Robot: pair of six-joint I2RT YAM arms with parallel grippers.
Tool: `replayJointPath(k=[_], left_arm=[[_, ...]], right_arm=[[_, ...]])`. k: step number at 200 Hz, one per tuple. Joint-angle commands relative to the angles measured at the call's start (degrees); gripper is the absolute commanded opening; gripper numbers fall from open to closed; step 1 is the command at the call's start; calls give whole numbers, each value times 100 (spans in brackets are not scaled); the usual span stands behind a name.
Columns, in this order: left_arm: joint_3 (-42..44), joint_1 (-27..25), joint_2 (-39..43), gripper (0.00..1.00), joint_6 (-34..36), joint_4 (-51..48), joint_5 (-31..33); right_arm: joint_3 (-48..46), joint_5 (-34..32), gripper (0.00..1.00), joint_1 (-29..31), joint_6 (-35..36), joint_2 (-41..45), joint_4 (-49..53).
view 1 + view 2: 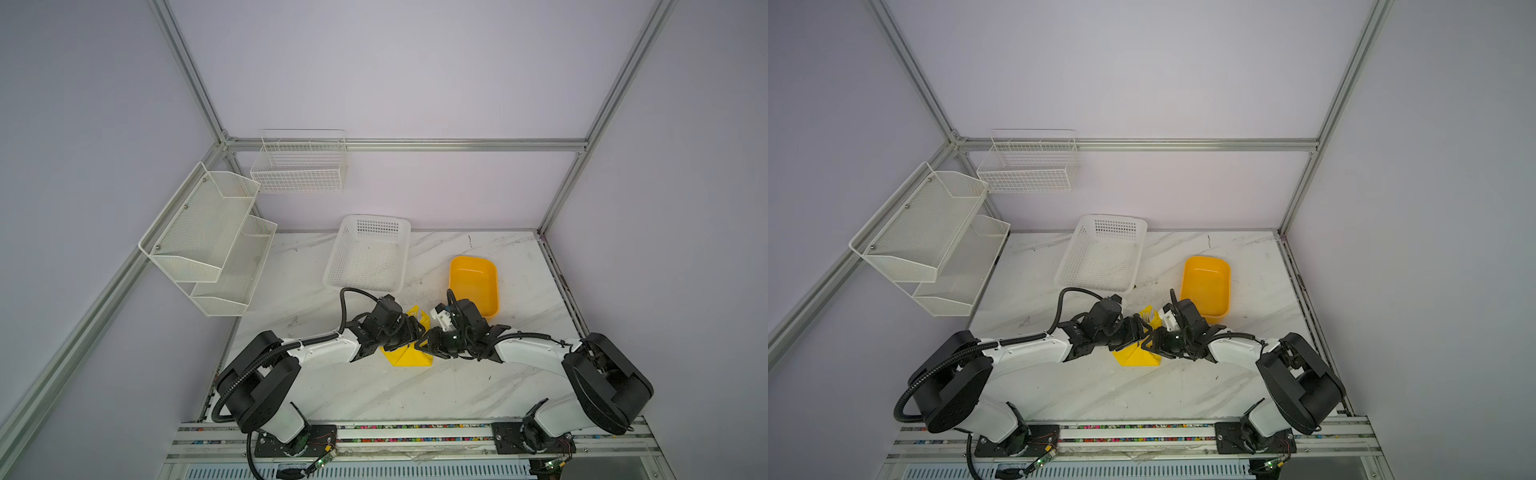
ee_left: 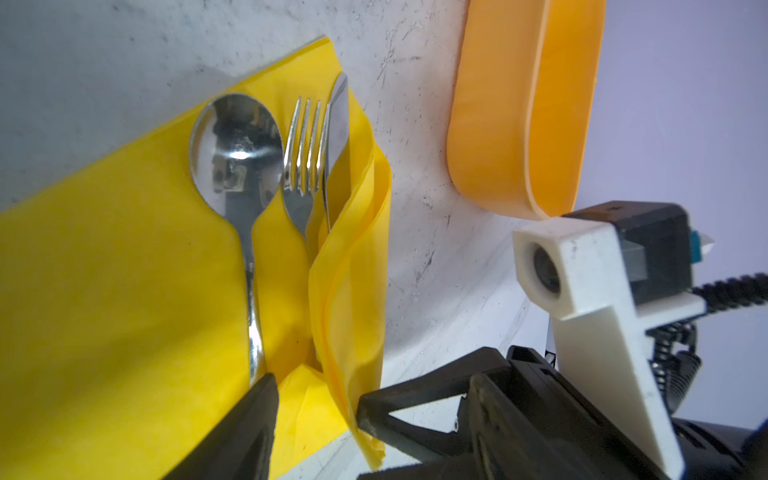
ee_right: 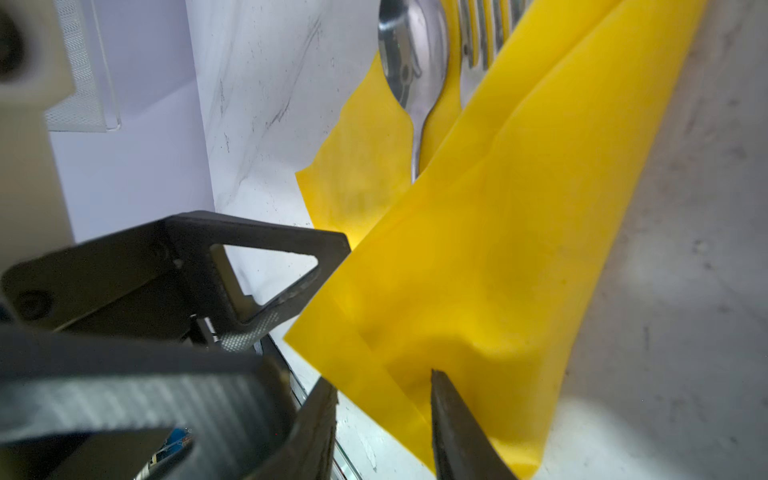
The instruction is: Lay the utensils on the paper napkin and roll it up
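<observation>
left end effector [image 1: 417, 332]: released, set over the paper napkin [image 2: 124, 270] from 9 o'clock.
right end effector [image 3: 381, 378]: released, folded napkin edge loose between the jaws, from 3 o'clock.
paper napkin: laid at the centre of the desk [image 1: 374, 386], one side folded over.
utensils [image 2: 305, 195]: spoon [image 2: 237, 145], fork [image 2: 305, 124] and knife [image 2: 338, 120] laid side by side on it.

Both arms reach inward from their bases, elbows set out to the sides and forearms converging toward the centre. The left arm [image 1: 320, 353] and the right arm [image 1: 532, 353] hold their wrists low, the tips nearly meeting. The left gripper [image 1: 417, 332] has its jaws parted. The right gripper [image 3: 380, 379] is likewise unclenched, with its fingers [image 3: 457, 428] standing apart.
</observation>
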State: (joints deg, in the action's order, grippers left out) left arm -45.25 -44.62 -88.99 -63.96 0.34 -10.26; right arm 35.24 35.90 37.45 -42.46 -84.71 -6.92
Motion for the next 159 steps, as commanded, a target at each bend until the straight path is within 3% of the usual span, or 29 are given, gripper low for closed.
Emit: replayJointPath(k=[1, 57, 92, 126, 159], left_arm=[[-56, 32, -67, 68, -81, 162, -83], [-7, 39, -231, 47, -133, 296, -167], [-7, 26, -251, 33, -103, 284, -168], [-8, 33, -242, 22, -59, 129, -78], [-54, 32, -242, 12, 11, -49, -54]], right_arm=[[-39, 58, 40, 42, 34, 49, -151], [-173, 55, 40, 41, 51, 188, -178], [-123, 419, 40, 30, 252, 411, -23], [-145, 165, 40, -138, 262, 748, 202], [-217, -560, 39, -230, 91, 788, 385]])
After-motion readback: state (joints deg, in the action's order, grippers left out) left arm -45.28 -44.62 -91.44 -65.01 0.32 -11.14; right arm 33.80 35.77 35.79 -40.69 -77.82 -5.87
